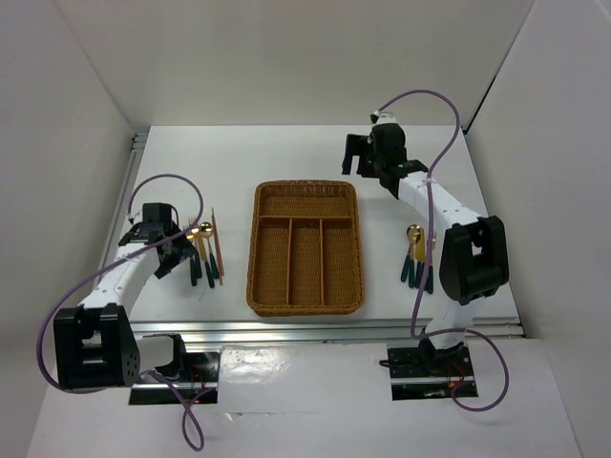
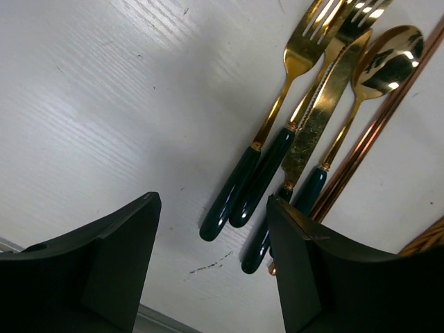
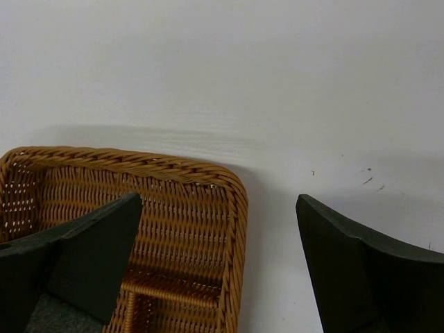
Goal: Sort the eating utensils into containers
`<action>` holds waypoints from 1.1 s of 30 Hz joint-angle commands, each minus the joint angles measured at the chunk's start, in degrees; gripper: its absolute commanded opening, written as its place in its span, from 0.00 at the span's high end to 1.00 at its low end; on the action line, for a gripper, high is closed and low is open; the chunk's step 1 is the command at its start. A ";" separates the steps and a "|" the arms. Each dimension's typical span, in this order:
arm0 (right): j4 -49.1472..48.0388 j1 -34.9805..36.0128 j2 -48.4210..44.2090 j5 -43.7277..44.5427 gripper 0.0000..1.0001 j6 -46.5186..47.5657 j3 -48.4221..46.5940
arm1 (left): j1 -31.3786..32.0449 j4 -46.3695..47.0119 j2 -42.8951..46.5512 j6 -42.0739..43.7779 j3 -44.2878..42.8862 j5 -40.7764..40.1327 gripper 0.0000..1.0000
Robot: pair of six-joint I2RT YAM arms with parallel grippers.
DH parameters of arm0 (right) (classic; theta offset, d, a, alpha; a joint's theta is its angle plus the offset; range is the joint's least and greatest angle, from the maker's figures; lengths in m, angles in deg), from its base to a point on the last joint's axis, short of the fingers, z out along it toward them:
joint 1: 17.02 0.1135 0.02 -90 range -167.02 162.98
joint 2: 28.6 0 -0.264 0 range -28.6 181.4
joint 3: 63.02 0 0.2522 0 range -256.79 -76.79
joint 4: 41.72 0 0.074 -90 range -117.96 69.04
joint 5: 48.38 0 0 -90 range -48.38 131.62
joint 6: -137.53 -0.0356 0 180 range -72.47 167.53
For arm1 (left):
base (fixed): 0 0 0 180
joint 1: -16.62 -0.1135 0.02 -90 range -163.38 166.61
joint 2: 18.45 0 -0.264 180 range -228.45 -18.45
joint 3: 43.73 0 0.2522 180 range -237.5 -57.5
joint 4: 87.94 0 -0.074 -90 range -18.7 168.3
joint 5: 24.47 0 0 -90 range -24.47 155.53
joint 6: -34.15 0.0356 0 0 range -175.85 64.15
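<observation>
The left gripper (image 2: pixel 214 201) is spread, empty; centre one fork handle (image 2: pixel 238 184) alone between its jaws before pinching. The right gripper (image 3: pixel 218 201) gapes, empty.

White-linked left arm (image 1: pixel 119 277), matching right arm (image 1: pixel 430 202), boxy black joint housings (image 1: pixel 474 260), looping purple cables (image 1: pixel 425 93), matte black wedge fingers (image 2: pixel 111 263)

Bright even light fr. above, soft shadows, glare on spoon (image 2: pixel 392 55)
</observation>
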 commanded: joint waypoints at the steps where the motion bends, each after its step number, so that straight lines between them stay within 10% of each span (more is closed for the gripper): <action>1: -0.70 -0.17 1.57 0.47 0.00 -0.13 -3.16 | -0.28 2.33 -3.02 -0.76 0.47 0.47 0.24; 33: 0.53 -0.17 4.38 3.72 0.00 -0.13 -4.74 | 0.24 5.85 -13.06 2.06 -3.31 -0.85 0.40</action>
